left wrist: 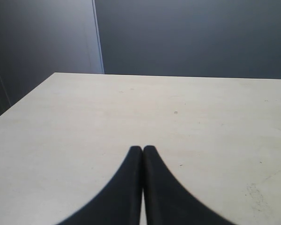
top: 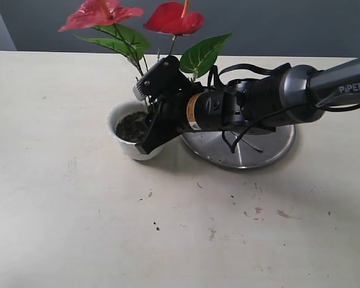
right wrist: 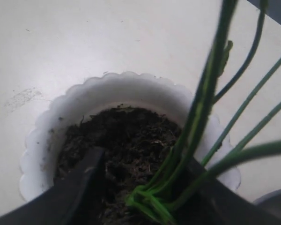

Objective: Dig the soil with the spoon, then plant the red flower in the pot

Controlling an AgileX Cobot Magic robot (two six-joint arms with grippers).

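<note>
The red flower (top: 168, 18) stands with its stems (right wrist: 196, 117) in the white scalloped pot (top: 121, 144), base pressed into the dark soil (right wrist: 126, 131). My right gripper (top: 149, 114) reaches in over the pot rim (right wrist: 112, 86). Its jaws are partly apart, one finger (right wrist: 84, 183) on the soil and the other beside the stem bundle, so it is open. My left gripper (left wrist: 143, 148) is shut on nothing above bare table and does not show in the exterior view. The spoon lies on the steel plate, partly hidden by my right arm.
A large round steel plate (top: 270, 150) lies just right of the pot, partly under my right arm. Soil crumbs (top: 252, 210) are scattered on the pale table in front of it.
</note>
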